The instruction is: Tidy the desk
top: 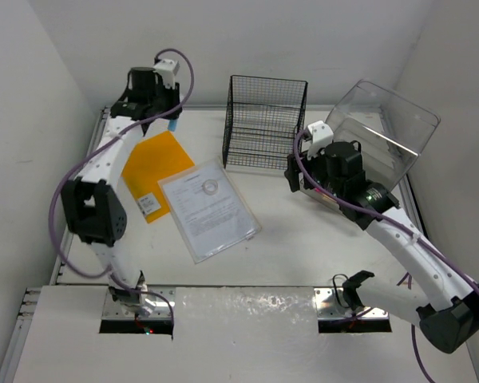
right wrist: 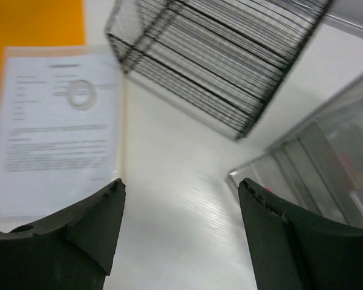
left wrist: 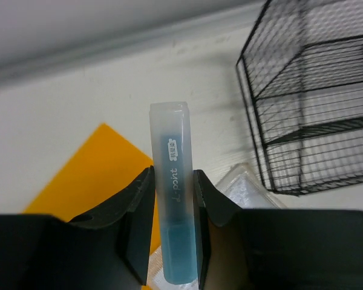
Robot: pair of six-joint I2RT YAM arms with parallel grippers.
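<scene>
The desk (top: 303,247) is a white tabletop with metal rails. At its far left, my left gripper (left wrist: 173,179) is shut on a blue highlighter (left wrist: 171,157) with a frosted cap, holding it above the desk; the top view shows that left gripper (top: 169,114) with the highlighter (top: 174,125) below it. My right gripper (right wrist: 181,184) stands open over bare desk with nothing between its fingers. In the top view the right gripper (top: 291,172) hangs between the wire rack and the clear box.
An orange envelope (top: 152,169) lies at the left, and a clear sleeve holding a printed sheet (top: 209,209) overlaps it. A black wire-mesh rack (top: 263,124) stands at the back centre. A clear plastic drawer box (top: 387,132) sits at the back right.
</scene>
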